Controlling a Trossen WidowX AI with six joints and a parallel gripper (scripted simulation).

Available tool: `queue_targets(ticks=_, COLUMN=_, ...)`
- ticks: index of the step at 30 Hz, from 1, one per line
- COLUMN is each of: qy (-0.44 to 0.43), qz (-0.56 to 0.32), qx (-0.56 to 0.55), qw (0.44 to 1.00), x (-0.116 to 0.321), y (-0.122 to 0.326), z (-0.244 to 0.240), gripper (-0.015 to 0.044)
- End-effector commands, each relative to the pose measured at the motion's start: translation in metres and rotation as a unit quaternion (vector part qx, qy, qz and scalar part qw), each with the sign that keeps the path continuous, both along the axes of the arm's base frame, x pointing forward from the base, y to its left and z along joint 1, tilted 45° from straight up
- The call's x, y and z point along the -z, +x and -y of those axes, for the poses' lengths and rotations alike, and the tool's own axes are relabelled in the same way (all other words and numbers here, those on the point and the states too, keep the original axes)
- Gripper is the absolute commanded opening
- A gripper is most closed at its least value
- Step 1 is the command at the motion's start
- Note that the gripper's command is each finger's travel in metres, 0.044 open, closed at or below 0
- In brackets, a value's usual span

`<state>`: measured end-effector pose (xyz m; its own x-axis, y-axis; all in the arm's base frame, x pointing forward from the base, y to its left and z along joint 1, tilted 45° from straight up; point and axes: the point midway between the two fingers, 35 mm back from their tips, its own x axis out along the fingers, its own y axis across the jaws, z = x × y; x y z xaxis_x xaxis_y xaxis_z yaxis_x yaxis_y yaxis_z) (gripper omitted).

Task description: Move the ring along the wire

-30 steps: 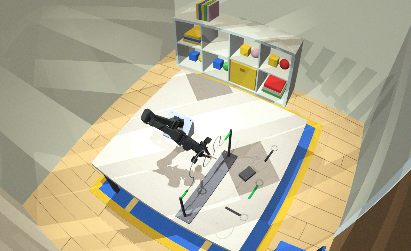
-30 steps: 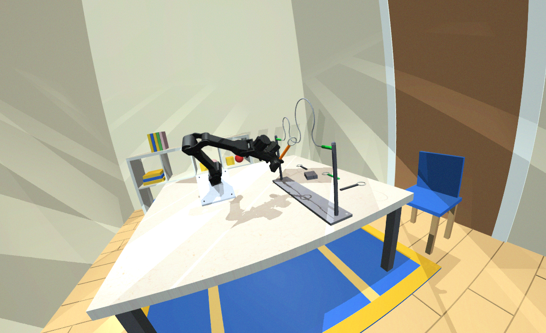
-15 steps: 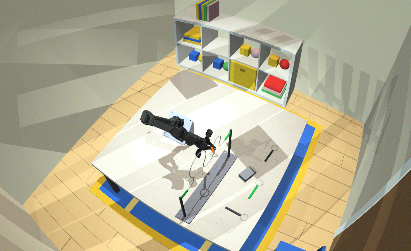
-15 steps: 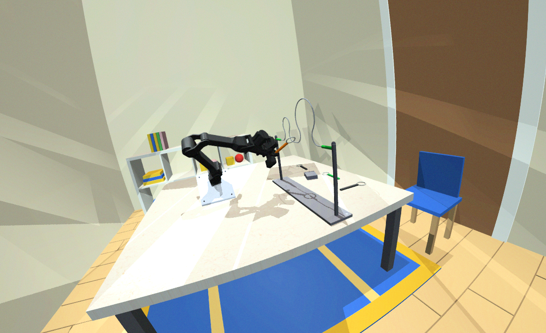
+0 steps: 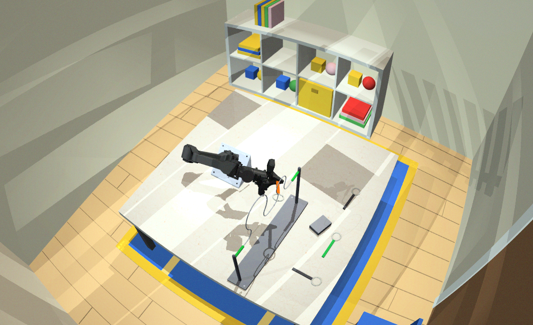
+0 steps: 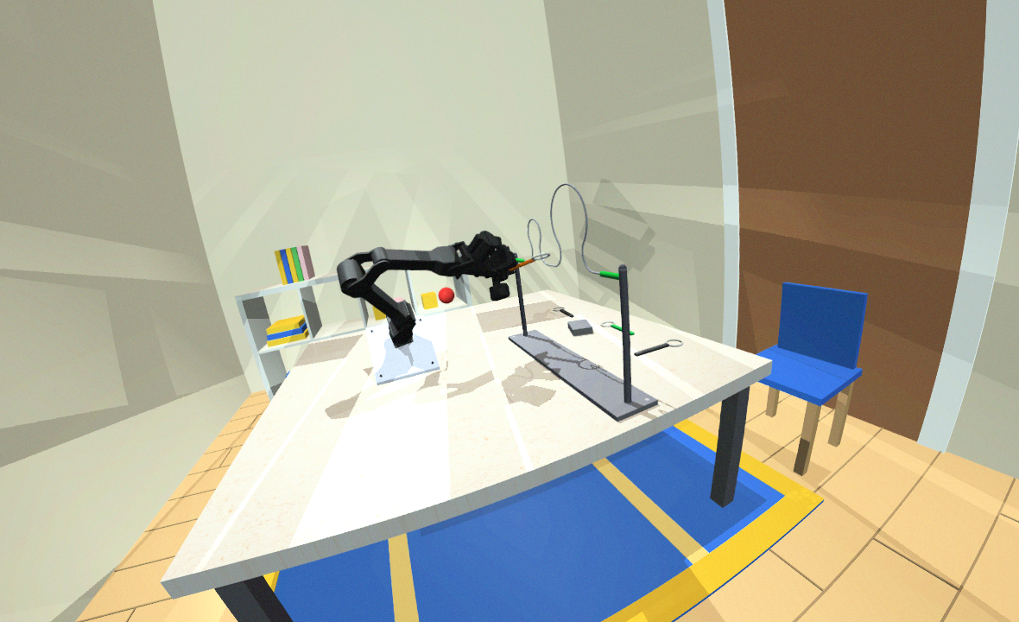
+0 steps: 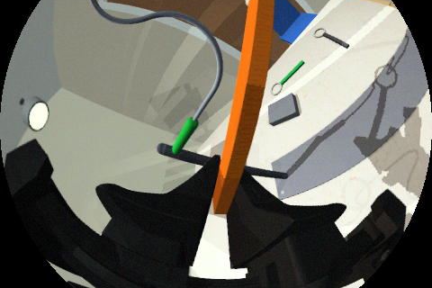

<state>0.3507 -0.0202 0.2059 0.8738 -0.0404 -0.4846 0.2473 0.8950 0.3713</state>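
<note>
My gripper [image 5: 281, 182] [image 7: 222, 161] is shut on the orange handle [image 5: 278, 187] [image 6: 524, 264] [image 7: 252, 85]. The handle leads to the ring [image 5: 278, 200] [image 6: 541, 256], which lies nearly flat and appears to be around the grey wire [image 5: 246, 220] [image 6: 566, 185] [image 7: 220, 60], in the dip between the small and the large arch. Whether it touches the wire is too small to tell. The far green part [image 5: 295, 176] [image 7: 185, 135] is by the far post [image 5: 297, 185] [image 6: 522, 301]. The near green part [image 5: 239, 251] [image 6: 610, 274] is by the near post [image 5: 236, 268] [image 6: 625, 340].
The posts stand on a grey base [image 5: 256, 258]. Beyond it lie a grey block [image 5: 320, 225] [image 7: 283, 110], a green-handled ring [image 5: 329, 247] [image 7: 292, 72] and two dark-handled rings. The small arch of the wire is close to my fingers in the top view. A shelf stands behind the table.
</note>
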Motion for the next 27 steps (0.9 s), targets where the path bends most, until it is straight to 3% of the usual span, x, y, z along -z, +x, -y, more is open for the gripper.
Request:
queue_targets(ticks=1, qy=0.042, qz=0.013, qx=-0.004, qw=0.999, x=-0.012, y=0.002, z=-0.012, gripper=-0.0150)
queue_targets(ticks=27, qy=0.228, qz=0.042, qx=-0.007, qw=0.973, x=-0.050, y=0.008, z=-0.055, gripper=-0.0150)
